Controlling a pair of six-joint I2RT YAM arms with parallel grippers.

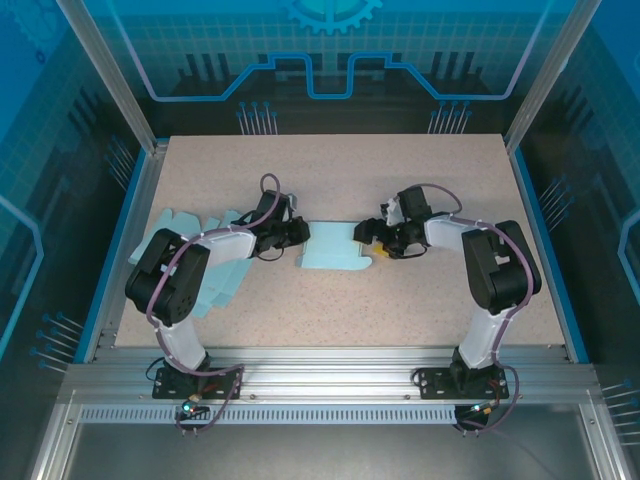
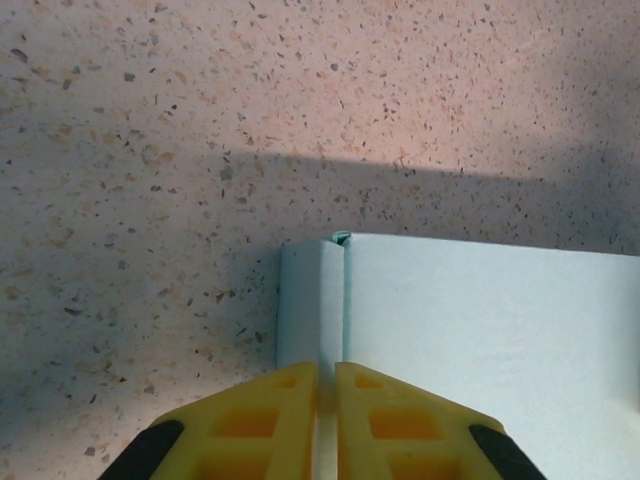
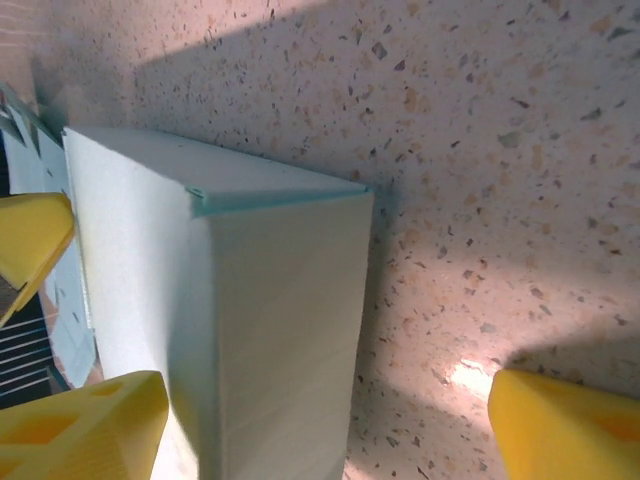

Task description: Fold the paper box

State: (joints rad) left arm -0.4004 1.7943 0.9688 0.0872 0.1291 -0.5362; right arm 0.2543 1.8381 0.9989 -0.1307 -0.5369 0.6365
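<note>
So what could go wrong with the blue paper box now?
The left gripper pinches just a thin edge of the paper box, so a pull might tear the paper or let it slip out. The right gripper is open around the other end, with one side well clear of the box, so closing could shove it sideways or squash it.

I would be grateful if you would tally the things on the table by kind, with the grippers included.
Grippers: 2, the left gripper and the right gripper
Paper box in the middle: 1
Pile of flat blanks: 1, its sheets too overlapped to count
Total: 4
</note>
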